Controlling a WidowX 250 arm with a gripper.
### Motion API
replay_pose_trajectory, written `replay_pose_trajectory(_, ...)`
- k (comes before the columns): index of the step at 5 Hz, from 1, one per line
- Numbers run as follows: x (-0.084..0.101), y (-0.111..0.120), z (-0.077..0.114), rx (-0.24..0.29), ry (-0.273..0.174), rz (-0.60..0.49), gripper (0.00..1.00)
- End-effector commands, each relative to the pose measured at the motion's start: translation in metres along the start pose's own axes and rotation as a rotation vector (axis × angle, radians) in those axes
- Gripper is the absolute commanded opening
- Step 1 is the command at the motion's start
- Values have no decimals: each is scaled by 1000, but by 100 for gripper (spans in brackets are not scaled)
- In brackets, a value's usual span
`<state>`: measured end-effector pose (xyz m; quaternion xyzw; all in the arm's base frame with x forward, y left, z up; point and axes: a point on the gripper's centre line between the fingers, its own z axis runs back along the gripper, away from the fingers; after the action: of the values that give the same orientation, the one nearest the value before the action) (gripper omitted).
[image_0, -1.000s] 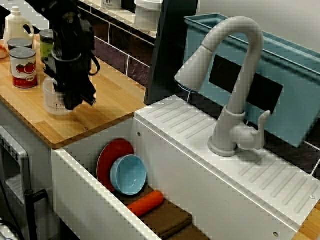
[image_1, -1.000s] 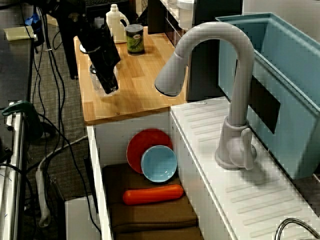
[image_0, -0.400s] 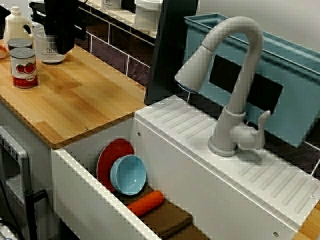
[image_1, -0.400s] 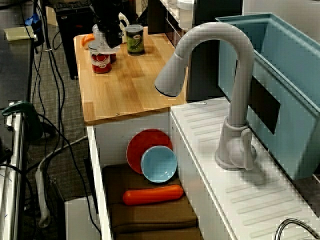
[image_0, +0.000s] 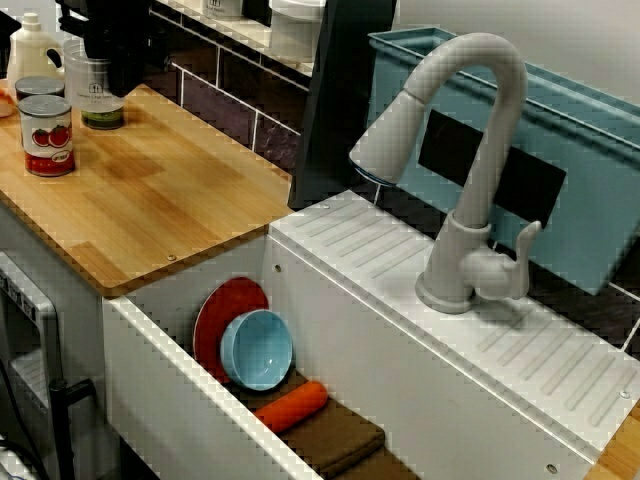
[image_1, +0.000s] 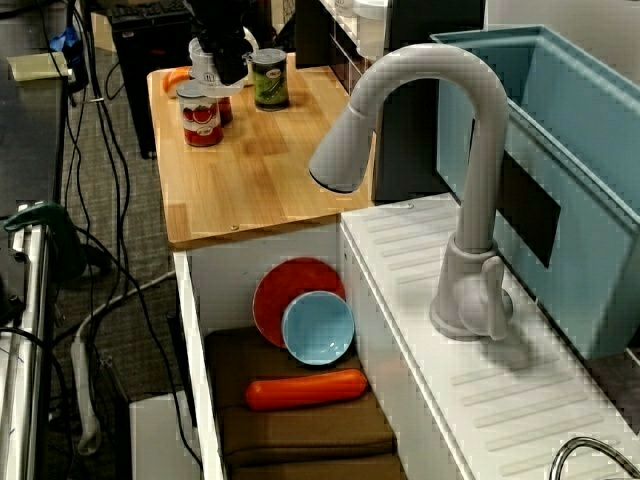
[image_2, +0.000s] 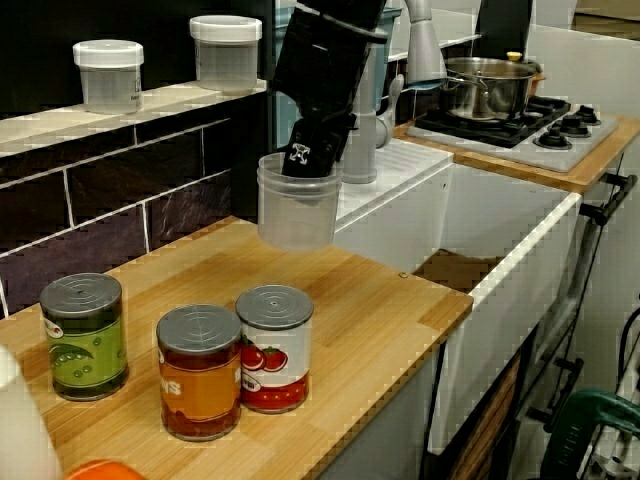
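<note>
Black gripper (image_2: 308, 160), upper middle of the counter-level view, is clamped on the wall of a clear plastic cup (image_2: 296, 212). One finger sits inside the rim, so the cup hangs upright, well above the wooden counter (image_2: 370, 300). Lower left stand three cans: green (image_2: 84, 335), orange (image_2: 199, 370), tomato (image_2: 274, 347). Upper right, a pot (image_2: 487, 88) sits on a stove (image_2: 560, 135).

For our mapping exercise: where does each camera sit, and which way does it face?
View from the sink's front: high, facing the faucet and backsplash; gripper at top left.
View along the sink: high, facing the wooden counter; arm at top.
View from the counter's end: low, facing the stove; gripper holding the clear cup centred.
All three share the tomato can.
</note>
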<state>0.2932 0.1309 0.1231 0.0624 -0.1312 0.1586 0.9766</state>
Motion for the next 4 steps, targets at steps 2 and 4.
replay_pose_trajectory(2,11,54,21,57,7,63,0)
replay_pose_trajectory(4,6,73,18,74,31,79,0)
